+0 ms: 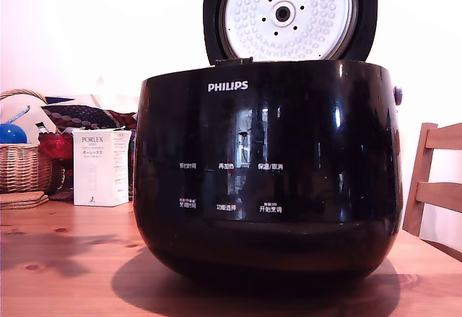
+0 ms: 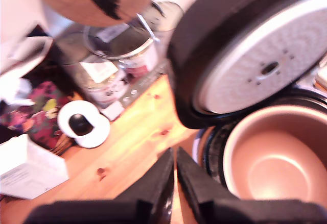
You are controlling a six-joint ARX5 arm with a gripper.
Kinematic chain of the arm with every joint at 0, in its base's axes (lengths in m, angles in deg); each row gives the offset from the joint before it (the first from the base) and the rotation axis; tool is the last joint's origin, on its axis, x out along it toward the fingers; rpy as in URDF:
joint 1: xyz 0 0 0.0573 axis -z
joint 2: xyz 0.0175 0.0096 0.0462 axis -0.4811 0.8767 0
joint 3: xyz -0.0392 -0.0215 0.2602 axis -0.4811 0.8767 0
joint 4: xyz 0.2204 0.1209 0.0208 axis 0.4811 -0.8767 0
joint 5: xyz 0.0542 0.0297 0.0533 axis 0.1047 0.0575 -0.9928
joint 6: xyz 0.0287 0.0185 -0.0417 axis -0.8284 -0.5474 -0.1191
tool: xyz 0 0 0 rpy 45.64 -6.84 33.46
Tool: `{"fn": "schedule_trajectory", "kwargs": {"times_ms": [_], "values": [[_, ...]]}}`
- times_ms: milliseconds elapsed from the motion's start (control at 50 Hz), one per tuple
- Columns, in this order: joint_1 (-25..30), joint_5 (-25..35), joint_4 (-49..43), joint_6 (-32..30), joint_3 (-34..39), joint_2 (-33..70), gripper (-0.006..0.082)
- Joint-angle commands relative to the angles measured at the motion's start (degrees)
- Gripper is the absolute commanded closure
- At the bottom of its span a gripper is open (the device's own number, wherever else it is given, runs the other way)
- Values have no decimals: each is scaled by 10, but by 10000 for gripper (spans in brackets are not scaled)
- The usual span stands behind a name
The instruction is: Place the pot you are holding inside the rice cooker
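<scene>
Wrist view told most of the story here. The pot (image 2: 278, 155) was sitting down inside the rice cooker (image 2: 212, 147), its rim ringed by the cooker's dark collar and its copper-looking inside facing up at the camera. The lid (image 2: 255, 55) stood open behind it with the dimpled silver plate showing. The gripper (image 2: 175, 175) was off to the side of the pot, over the bare wooden table (image 2: 138, 137), and its two black fingers (image 2: 158, 183) were pressed nearly together with just a sliver of a gap and nothing between them. So it was not holding the pot at that point.

Exterior view didn't add much (the camera sat low, so the glossy black body blocked any look inside). It showed the cooker on the table with the lid up, plus a white box (image 1: 101, 167) and a wicker basket (image 1: 25, 162) off on the exterior view's left. No arm in that shot at all.

My read: the placing part looked basically done. The pot appeared seated level in the well, though the wrist picture was blurry and cut the far side of the rim off, so I couldn't swear it was fully dropped in all the way round. What seemed left was just getting the arm clear, if anything. Other clutter in the wrist view (glass jars, a small white round thing with a dark centre) was well apart from the cooker.
</scene>
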Motion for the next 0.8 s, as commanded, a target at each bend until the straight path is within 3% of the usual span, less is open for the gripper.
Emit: {"fn": "schedule_trajectory", "kwargs": {"times_ms": [0, 340, 780], "values": [[-8, 0, 7, 6, -4, -11, 786], [-31, -2, 32, 17, 33, -51, 787], [-58, -22, 171, 36, 254, -198, 786]]}}
